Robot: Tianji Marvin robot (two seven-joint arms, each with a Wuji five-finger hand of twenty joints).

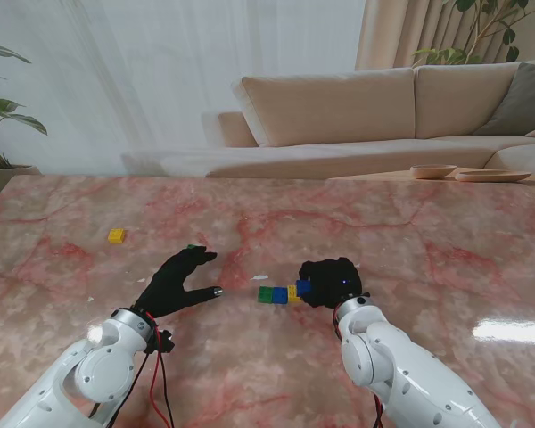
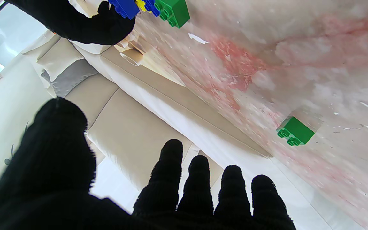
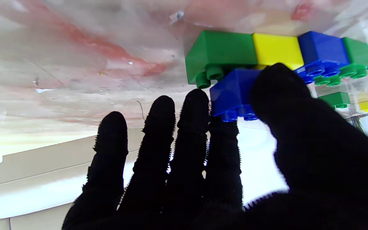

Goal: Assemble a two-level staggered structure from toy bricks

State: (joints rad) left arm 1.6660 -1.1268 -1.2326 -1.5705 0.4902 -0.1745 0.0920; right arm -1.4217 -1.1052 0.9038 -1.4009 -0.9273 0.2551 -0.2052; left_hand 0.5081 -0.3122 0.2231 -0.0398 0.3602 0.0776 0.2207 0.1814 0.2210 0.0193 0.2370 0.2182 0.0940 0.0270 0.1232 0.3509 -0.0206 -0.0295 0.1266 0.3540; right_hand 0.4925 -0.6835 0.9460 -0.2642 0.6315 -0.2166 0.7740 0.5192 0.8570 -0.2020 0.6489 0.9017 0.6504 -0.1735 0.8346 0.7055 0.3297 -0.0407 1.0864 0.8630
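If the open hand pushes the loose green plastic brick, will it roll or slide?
The small green plastic brick has flat faces and sits flat on the glossy marble table, so it probably slides, not rolls. It looks rigid and probably light, so the left hand may scoot it away.

Brick layout on table (image 1: 446,232)

Brick row (image 1: 277,293) sits between my hands; one brick (image 3: 233,94) stacked on its right end; lone brick (image 1: 116,235) far left, farther from me.
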